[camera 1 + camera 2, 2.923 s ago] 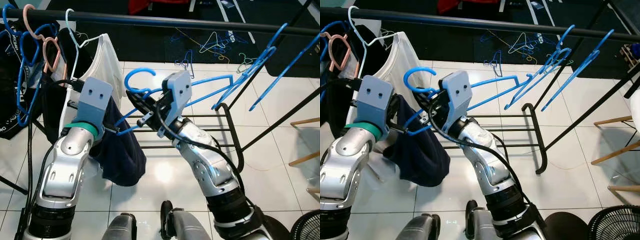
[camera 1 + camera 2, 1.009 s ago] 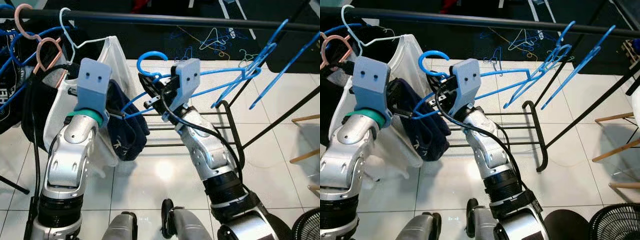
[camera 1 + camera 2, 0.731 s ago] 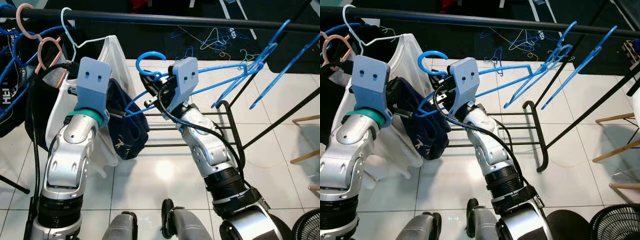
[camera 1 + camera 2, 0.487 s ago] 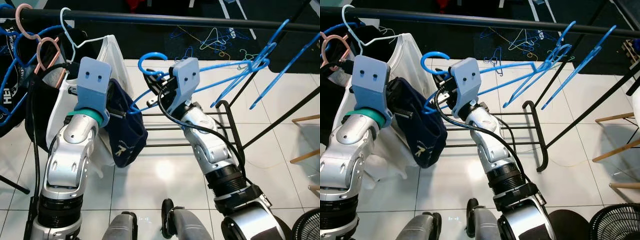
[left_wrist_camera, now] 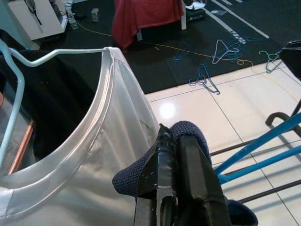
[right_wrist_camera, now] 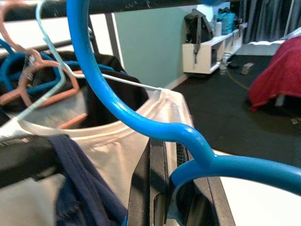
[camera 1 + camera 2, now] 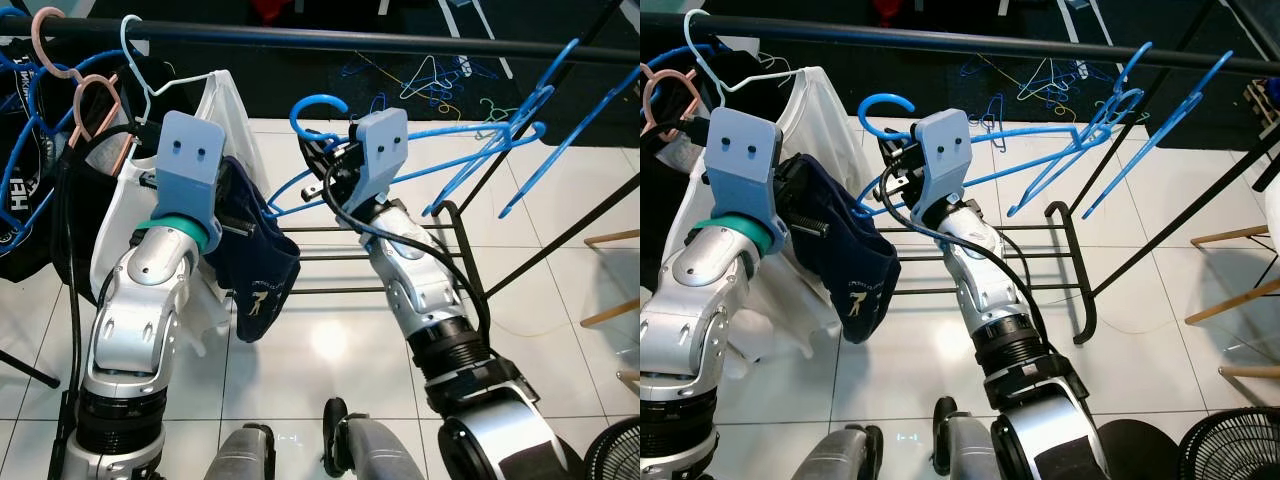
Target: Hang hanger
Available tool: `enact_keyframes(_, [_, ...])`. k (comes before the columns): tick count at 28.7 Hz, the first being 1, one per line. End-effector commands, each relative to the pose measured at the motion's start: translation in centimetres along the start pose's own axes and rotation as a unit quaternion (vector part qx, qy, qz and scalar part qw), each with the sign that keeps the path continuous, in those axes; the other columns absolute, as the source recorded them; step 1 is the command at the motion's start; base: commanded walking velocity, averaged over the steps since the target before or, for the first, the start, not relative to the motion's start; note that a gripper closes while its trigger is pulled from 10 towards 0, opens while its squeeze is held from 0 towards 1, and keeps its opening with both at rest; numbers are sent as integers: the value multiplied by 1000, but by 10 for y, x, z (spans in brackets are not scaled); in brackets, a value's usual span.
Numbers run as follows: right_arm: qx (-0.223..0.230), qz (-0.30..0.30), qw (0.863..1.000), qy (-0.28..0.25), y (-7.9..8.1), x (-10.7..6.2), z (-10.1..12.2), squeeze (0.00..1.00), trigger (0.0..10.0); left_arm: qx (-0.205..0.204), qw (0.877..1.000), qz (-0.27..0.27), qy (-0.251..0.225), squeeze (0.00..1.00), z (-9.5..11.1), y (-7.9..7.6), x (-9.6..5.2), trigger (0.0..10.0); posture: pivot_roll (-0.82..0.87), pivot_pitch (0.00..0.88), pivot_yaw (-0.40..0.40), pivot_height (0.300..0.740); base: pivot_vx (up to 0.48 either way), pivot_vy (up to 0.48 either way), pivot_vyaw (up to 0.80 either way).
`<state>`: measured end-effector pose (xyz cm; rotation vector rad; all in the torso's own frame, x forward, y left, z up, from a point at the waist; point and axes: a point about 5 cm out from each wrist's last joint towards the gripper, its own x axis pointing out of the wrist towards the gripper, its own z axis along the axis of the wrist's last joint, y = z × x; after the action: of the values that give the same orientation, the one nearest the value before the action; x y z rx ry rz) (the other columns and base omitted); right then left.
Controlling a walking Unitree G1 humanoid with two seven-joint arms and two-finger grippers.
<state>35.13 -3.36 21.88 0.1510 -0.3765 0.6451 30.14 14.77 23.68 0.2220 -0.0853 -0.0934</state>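
Readable marks are few. The dark navy garment (image 7: 258, 270) hanging at centre-left carries a small pale printed emblem near its lower end, with a figure resembling a "7" beneath a line of tiny lettering too small to read. At the far left edge, a black garment (image 7: 14, 215) on the rail bears large white block letters, cut off by the frame; the strokes resemble "HE" but cannot be read with confidence.

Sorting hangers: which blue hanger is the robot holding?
The blue hanger clamped in the right claw, with one end at the navy garment held in the left claw; the others hang on the rail or lie on the floor.
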Motion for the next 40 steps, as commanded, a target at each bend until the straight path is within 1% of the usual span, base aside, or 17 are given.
enact_keyframes(1, [14,11,1000,-4,4,3,2,0,10000,1,1000,-6,-14,0,5,-3,-2,10000,97,142,23,740,0,0,0])
enact_keyframes(2, [19,22,999,-13,8,3,6,0,10000,2,1000,-5,-12,0,4,-2,-2,10000,94,141,23,740,0,0,0])
enact_keyframes(5, [2,33,999,-28,9,1,14,0,10000,5,1000,-1,-8,0,2,-2,-1,10000,91,142,23,740,0,0,0])
enact_keyframes(7, [-33,32,998,-44,2,-8,29,0,10000,14,1000,4,-2,0,-2,0,0,10000,81,146,25,740,0,0,0])
enact_keyframes(10, [-43,32,997,-52,-1,-11,35,0,10000,16,1000,6,1,0,-3,1,0,10000,75,147,26,740,0,0,0])
enact_keyframes(11, [-52,32,996,-60,-5,-18,44,0,10000,20,1000,9,7,0,-7,1,2,10000,66,147,28,740,0,0,0])
enact_keyframes(12, [-52,32,996,-60,-5,-18,44,0,10000,20,1000,9,7,0,-7,1,2,10000,66,147,28,740,0,0,0])
enact_keyframes(14, [-56,36,996,-67,-7,-25,53,0,10000,24,1000,12,15,0,-13,2,4,10000,53,147,31,740,0,0,0])
enact_keyframes(17, [-47,41,996,-65,-5,-30,55,0,10000,24,999,12,18,0,-14,1,6,10000,50,146,32,740,0,0,0])
enact_keyframes(20, [-6,43,998,-51,2,-32,45,0,10000,19,1000,9,10,0,-8,0,9,10000,55,143,35,740,0,0,0])
enact_keyframes(22, [0,43,998,-48,4,-33,44,0,10000,18,1000,9,8,0,-7,0,9,10000,55,143,35,740,0,0,0])
enact_keyframes(23, [25,39,998,-45,7,-30,40,0,10000,17,1000,9,6,0,-6,0,9,10000,64,140,36,740,0,0,0])
enact_keyframes(24, [25,39,998,-45,7,-30,40,0,10000,17,1000,9,6,0,-6,0,9,10000,64,140,36,740,0,0,0])
enact_keyframes(25, [52,37,997,-40,11,-28,35,0,10000,15,1000,9,3,0,-4,1,9,10000,69,139,35,740,0,0,0])
enact_keyframes(26, [52,37,997,-40,11,-28,35,0,10000,15,1000,9,3,0,-4,1,9,10000,69,139,35,740,0,0,0])
enact_keyframes(28, [88,31,995,-30,17,-23,26,0,10000,12,1000,9,-2,0,-1,1,9,10000,75,137,34,740,0,0,0])
enact_keyframes(40, [92,30,995,-26,18,-23,24,0,10000,11,1000,9,-4,0,0,1,9,10000,75,137,34,740,0,0,0])
